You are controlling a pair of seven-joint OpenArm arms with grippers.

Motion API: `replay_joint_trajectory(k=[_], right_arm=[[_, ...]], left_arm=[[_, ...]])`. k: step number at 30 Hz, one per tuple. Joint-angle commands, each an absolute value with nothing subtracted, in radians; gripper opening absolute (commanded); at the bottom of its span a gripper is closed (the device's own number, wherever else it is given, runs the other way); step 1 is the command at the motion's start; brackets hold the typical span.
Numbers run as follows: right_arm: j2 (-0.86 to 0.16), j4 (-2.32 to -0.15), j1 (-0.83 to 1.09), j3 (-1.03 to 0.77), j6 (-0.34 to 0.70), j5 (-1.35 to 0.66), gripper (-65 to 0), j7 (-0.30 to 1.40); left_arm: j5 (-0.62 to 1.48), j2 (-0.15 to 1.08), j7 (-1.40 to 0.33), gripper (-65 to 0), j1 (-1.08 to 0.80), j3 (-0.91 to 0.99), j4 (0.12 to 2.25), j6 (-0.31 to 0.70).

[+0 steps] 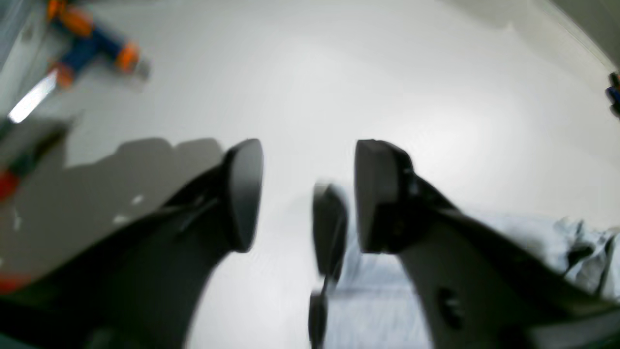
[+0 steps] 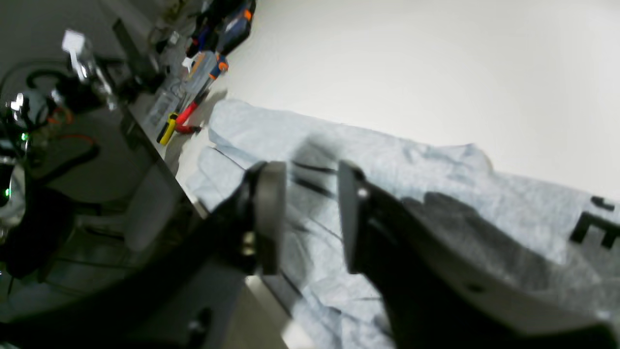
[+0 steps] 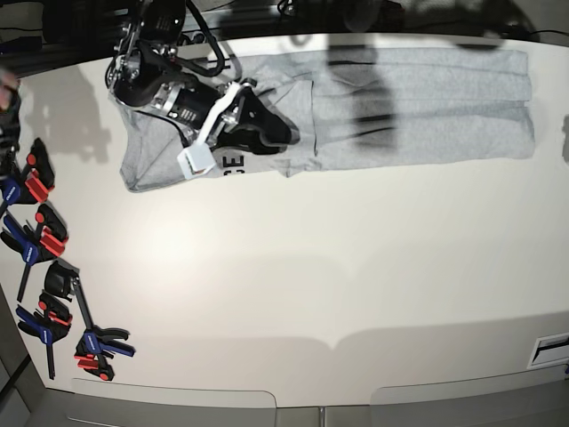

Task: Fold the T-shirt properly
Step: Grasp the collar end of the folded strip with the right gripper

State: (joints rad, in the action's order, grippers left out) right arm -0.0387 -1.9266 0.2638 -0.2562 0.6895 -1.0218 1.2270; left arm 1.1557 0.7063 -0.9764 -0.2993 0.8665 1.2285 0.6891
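White table, grey T-shirt along far edge, clamps at side

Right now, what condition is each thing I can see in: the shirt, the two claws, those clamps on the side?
T-shirt: lying along the table's far edge, folded into a long band, some black lettering showing, held by neither claw.
Right claw: jaws apart, empty, above the shirt.
Left claw: jaws apart, empty, over bare table beside the shirt.
Clamps: lying loose at the table's side, untouched.
Table: white, mostly bare.
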Motion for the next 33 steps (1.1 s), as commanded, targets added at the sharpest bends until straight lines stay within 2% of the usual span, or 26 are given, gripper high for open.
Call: replay_joint_trajectory(k=[1,3,8,18,27,33], right_arm=[[-0.042,-1.946,0.254,-0.255,0.698,-1.051,-39.8,1.204],[-0.041,-1.946,0.249,-0.255,0.698,-1.051,-36.3,1.198],[-0.042,-1.946,0.245,-0.255,0.698,-1.051,-36.4,1.181],[-0.041,-1.946,0.236,-0.255,0.698,-1.052,-36.4,1.181],[-0.042,-1.946,0.229,-0.255,0.698,-1.052,-36.4,1.175],[-0.041,-1.946,0.23,-0.255,0.698,-1.052,-36.4,1.175]], left_arm=[[1.18,0.723,-0.964,-28.6,-0.316,0.876,1.242,0.698],[1.18,0.696,-0.957,-24.6,-0.354,0.876,1.242,0.698],[1.18,0.606,-0.915,-24.5,-0.418,0.876,1.242,0.698],[1.126,0.448,-0.914,-24.4,-0.419,0.876,1.235,0.698],[1.095,0.427,-0.896,-24.4,-0.418,0.87,1.235,0.698],[1.077,0.43,-0.896,-24.4,-0.415,0.759,1.235,0.698]])
